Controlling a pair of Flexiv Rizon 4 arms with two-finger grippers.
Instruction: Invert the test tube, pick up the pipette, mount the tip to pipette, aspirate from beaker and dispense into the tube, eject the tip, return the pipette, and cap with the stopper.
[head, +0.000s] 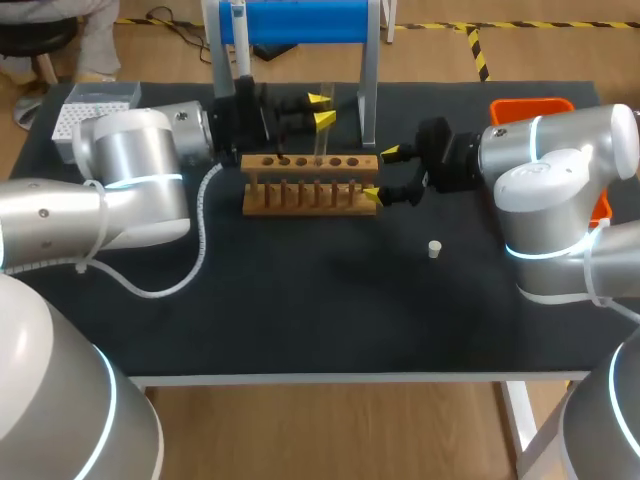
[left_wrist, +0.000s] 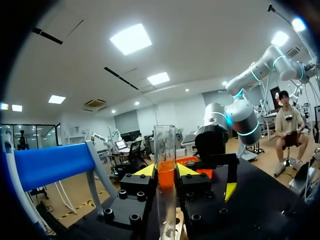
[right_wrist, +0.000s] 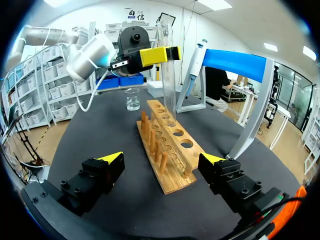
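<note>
A clear test tube (head: 322, 128) stands upright with my left gripper (head: 321, 110) shut on its upper part. Its lower end meets a hole of the wooden rack (head: 310, 182); whether it is seated I cannot tell. In the left wrist view the test tube (left_wrist: 165, 150) rises between the fingers of the left gripper (left_wrist: 165, 172). My right gripper (head: 384, 174) is open around the rack's right end. In the right wrist view the rack (right_wrist: 167, 145) lies between the right gripper's (right_wrist: 161, 161) fingers, with the test tube (right_wrist: 166, 70), beaker (right_wrist: 132, 99) and hanging pipette (right_wrist: 196, 62) beyond. A white stopper (head: 434, 249) lies on the mat.
The blue-topped pipette stand (head: 300, 20) rises behind the rack. A white tip box (head: 95, 108) sits at the back left and an orange bin (head: 530, 106) at the back right. The black mat in front of the rack is bare apart from the stopper.
</note>
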